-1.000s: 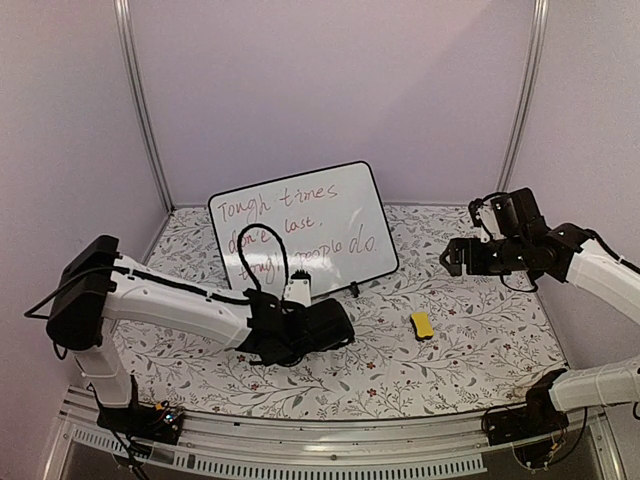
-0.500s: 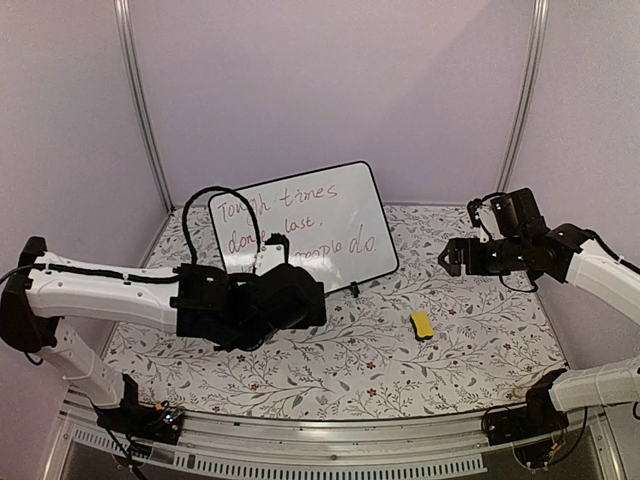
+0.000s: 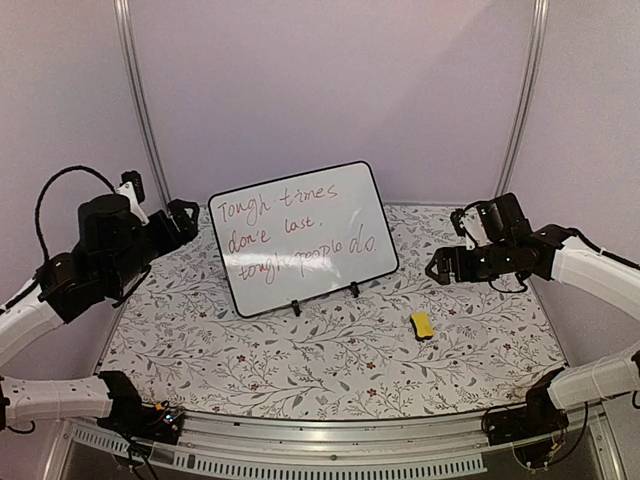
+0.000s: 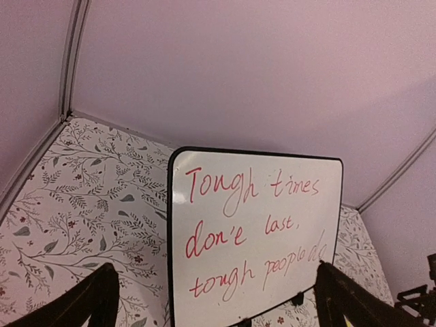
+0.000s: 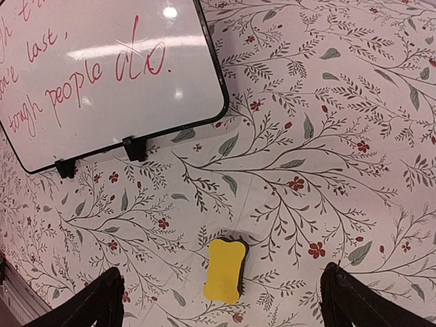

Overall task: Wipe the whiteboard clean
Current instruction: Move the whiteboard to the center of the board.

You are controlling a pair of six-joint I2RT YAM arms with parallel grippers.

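One yellow eraser [image 3: 422, 324] lies on the counter [image 3: 340, 365], right of its middle. We see the left hand [image 3: 186, 217] and the right hand [image 3: 437, 268] released, jaws spread, holding nothing. Beyond, the whiteboard [image 3: 300, 235] stands tilted near the back edge, its handwriting unerased.

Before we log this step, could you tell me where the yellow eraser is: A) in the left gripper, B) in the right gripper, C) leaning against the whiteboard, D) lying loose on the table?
D: the yellow eraser lies alone on the table, apart from the whiteboard.
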